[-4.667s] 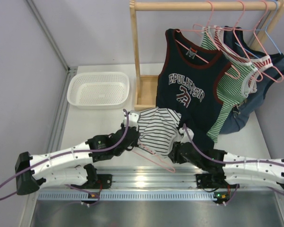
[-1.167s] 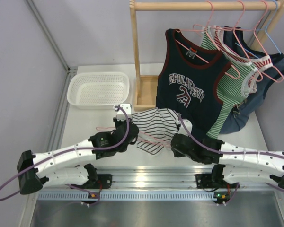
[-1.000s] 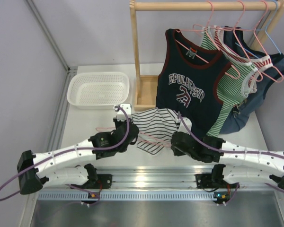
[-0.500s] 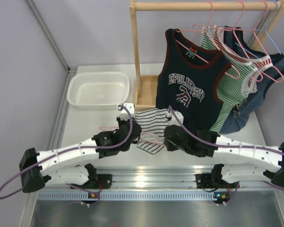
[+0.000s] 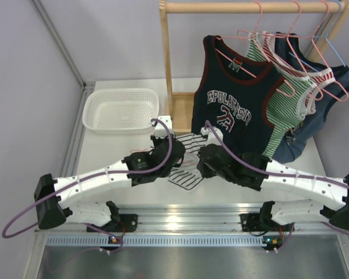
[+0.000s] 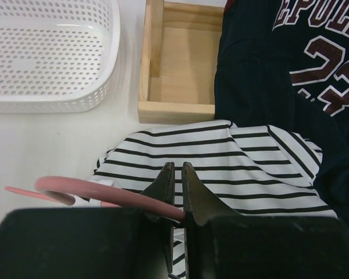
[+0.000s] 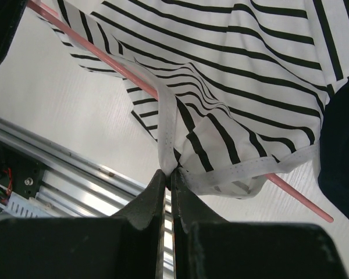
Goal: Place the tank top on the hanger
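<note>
Arms converge; left fingers (image 6: 164, 183) clamp hanger (image 6: 104, 195), right fingers (image 7: 154, 196) tank top (image 7: 221, 75).

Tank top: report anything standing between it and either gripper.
Nothing visible does. The right gripper pinches the tank top by its white trim, and the left gripper holds the hanger wire at the fabric's edge.

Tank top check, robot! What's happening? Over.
Left pincer shut on hanger. Right pincer shut on tank top edge. Hanger wire partly inside top. Navy jersey hanging close behind.
</note>
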Controlling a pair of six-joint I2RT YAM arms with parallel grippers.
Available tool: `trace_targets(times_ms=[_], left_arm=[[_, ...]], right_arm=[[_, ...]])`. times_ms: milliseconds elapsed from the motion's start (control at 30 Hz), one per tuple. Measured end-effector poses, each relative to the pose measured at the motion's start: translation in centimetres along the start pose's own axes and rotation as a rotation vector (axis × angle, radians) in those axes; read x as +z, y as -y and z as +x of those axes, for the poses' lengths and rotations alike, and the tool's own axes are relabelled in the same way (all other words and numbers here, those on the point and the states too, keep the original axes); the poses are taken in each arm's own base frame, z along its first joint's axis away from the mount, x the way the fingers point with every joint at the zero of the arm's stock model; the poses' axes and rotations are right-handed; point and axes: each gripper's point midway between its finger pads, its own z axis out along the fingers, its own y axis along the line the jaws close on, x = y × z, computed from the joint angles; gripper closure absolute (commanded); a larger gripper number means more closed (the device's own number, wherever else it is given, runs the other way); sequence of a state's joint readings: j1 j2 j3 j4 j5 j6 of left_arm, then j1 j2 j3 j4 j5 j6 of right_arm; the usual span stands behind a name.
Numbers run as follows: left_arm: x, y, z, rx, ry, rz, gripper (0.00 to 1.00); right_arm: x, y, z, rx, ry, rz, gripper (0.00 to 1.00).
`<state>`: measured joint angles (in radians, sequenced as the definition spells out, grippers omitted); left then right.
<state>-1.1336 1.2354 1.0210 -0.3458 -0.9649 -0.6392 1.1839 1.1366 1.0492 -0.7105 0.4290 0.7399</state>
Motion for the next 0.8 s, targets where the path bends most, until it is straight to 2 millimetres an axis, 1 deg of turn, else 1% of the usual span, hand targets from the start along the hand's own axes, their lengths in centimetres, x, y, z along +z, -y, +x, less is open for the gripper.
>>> trace_targets(times_ms=[133,267,300,333,400,433,533,567,633,667,700,733,800], left_arm=[[-0.2,0.4,0.0,-0.004,-0.005,0.017,1.00],[-0.6,1.8,-0.4,0.001,-0.008,0.053,1.00],[-0.7,2.1,-0.5,0.001,-0.010,0.061,1.00],[-0.8,2.3,-0.5,0.002,-0.010,0.066,1.00],[-0.9,2.6,-0.6,0.003,-0.011,0.076,1.00],[-1.0,2.7,-0.7,0.003,-0.010,0.077,1.00],[-1.1,2.7,-1.0,0.010,-0.010,0.077,1.00],[-1.2,2.7,-1.1,0.012,-0.009,0.078,1.00],[-1.4,2.8,-1.2,0.023,-0.011,0.084,1.00],[-1.5,2.9,-1.2,0.028,-0.013,0.087,1.00],[-1.7,2.9,-1.2,0.034,-0.016,0.090,1.00],[-1.8,3.0,-1.2,0.039,-0.017,0.092,1.00],[-2.0,3.0,-1.1,0.050,-0.023,0.095,1.00]], right_arm=[[-0.5,0.4,-0.4,0.010,0.013,-0.001,0.99],[-1.2,0.9,-1.1,0.019,0.034,-0.003,0.91],[-1.3,1.1,-1.3,0.021,0.040,-0.003,0.87],[-1.4,1.3,-1.4,0.020,0.043,-0.001,0.78],[-1.6,1.6,-1.6,0.016,0.048,0.002,0.72],[-1.7,1.8,-1.7,0.013,0.048,0.004,0.65],[-2.0,2.3,-2.1,0.009,0.057,0.003,0.52],[-2.2,2.4,-2.3,0.004,0.060,0.001,0.50],[-2.8,2.4,-3.2,-0.009,0.077,-0.012,0.46],[-3.2,2.2,-3.9,-0.017,0.090,-0.024,0.45],[-3.6,1.9,-4.6,-0.028,0.107,-0.040,0.43],[-4.0,1.5,-5.3,-0.037,0.124,-0.061,0.39],[-5.1,0.3,-6.5,-0.068,0.154,-0.130,0.38]])
